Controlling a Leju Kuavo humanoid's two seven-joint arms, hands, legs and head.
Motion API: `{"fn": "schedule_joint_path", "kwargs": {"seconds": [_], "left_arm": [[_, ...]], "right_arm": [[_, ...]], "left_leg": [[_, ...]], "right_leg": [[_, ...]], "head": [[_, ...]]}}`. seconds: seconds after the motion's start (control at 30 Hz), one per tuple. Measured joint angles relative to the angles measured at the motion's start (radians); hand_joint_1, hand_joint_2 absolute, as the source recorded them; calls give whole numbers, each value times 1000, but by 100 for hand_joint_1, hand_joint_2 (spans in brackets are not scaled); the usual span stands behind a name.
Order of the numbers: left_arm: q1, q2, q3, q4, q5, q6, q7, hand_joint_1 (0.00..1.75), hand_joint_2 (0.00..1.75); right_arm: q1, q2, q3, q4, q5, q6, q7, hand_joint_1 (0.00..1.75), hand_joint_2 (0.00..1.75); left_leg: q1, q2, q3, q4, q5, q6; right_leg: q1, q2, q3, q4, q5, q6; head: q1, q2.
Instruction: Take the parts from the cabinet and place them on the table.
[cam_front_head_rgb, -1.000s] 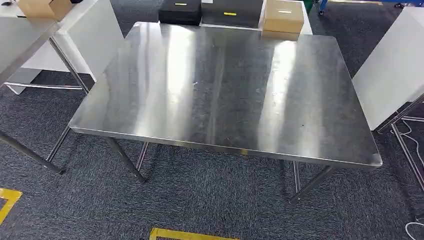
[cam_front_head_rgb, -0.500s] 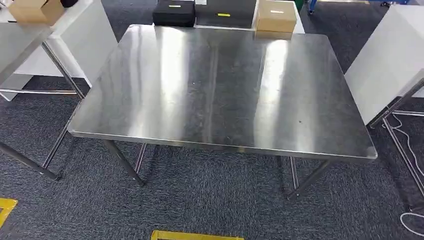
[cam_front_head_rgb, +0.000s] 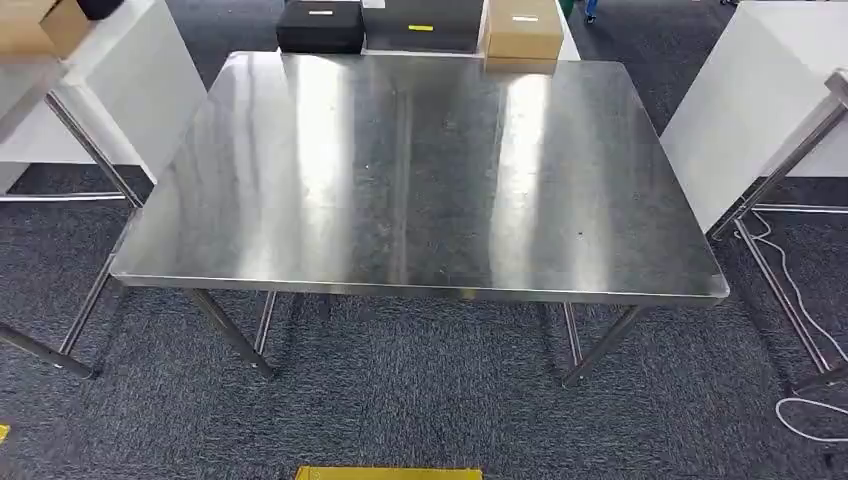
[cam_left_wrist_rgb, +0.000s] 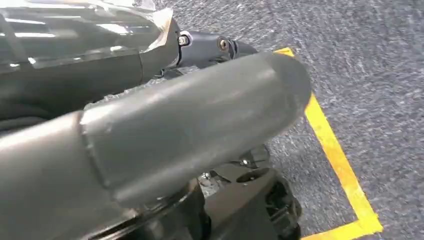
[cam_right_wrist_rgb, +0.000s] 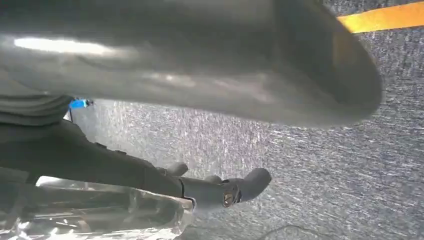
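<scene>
Left hand (cam_left_wrist_rgb: 200, 115) holds nothing. Right hand (cam_right_wrist_rgb: 210, 65) holds nothing either. Both hang over carpet (cam_left_wrist_rgb: 380, 65). Steel table (cam_front_head_rgb: 420, 180) sits further left in the head view than 1 second ago: camera shifted.

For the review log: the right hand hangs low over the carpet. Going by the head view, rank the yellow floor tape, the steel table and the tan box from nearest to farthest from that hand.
1. Yellow floor tape: on the carpet at the robot's feet, closest to the right hand.
2. Steel table: straight ahead, past the tape.
3. Tan box: beyond the table's far edge, right of centre.
</scene>
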Motion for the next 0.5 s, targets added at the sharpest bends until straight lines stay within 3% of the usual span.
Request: {"fn": "schedule_joint_path", "kwargs": {"seconds": [0.07,0.1,0.13,0.17,0.2,0.23,0.27,0.3,0.33,0.37,0.4,0.43,0.47,0.5], "left_arm": [[0,0,0,0,-1,0,0,0,0],[-2,-1,0,0,-2,0,0,0,0],[-1,-2,0,0,-2,0,-1,0,0],[-2,-2,0,0,-3,0,-1,0,0],[-1,-2,0,0,-3,0,-1,0,0],[-1,-2,0,0,-3,1,-1,0,0],[-1,-2,0,0,-3,2,-1,0,0],[1,-4,0,0,-3,2,-1,0,0],[1,-5,0,0,-2,3,-1,0,0],[1,-6,0,0,-2,3,-1,0,0],[1,-6,0,0,-3,3,-1,0,0],[1,-6,0,0,-3,4,-1,0,0],[3,-7,0,0,-3,4,-2,0,0],[2,-6,0,0,-7,5,-1,0,0]], "right_arm": [[3,0,0,0,0,0,0,0,0],[4,-1,0,0,0,-1,0,0,0],[3,-2,0,0,0,-2,-1,0,0],[1,-1,0,0,0,-2,-3,0,0],[0,0,0,0,0,-2,-5,0,0],[0,0,0,0,0,-2,-7,0,0],[3,-2,0,0,0,-2,-10,0,0],[5,-3,0,0,0,-1,-11,0,0],[6,-5,0,0,0,0,-12,0,0],[6,-6,0,0,0,2,-12,0,0],[4,-8,0,0,0,2,-12,0,0],[1,-8,0,0,0,3,-12,0,0],[-2,-9,0,0,0,5,-12,0,0],[-1,-9,0,0,0,5,-12,0,0]], "left_leg": [[-9,9,-1,-6,7,22],[-4,18,2,-15,15,35],[-8,22,1,-17,16,41],[-10,32,-2,-17,16,52],[-13,41,-4,-17,15,54],[-17,51,-6,-16,16,56],[-20,59,-7,-16,16,57],[-23,67,-7,-16,16,57],[-24,75,-6,-15,16,57],[-25,84,-4,-15,16,57],[-26,94,-1,-15,15,55],[-31,101,1,-14,13,52],[-36,111,4,-12,8,44],[-36,121,7,-11,6,40]], "right_leg": [[-1,10,-10,-9,5,19],[-6,-4,-10,7,-3,21],[-5,-22,-24,38,-24,17],[-5,-31,-64,116,-69,8],[-5,-32,-104,198,-106,3],[-2,-32,-143,281,-137,3],[-1,-32,-159,319,-143,9],[0,-33,-150,306,-133,15],[0,-36,-117,247,-107,21],[1,-46,-66,153,-71,26],[4,-75,-15,58,-40,27],[12,-136,8,1,-27,11],[19,-130,5,-2,-16,5],[17,-112,2,0,-14,-4]], "head": [[-2,0],[1,0],[1,0],[5,0],[5,0],[5,0],[6,0],[4,0],[6,0],[5,0],[7,0],[8,0],[6,0],[2,0]]}}
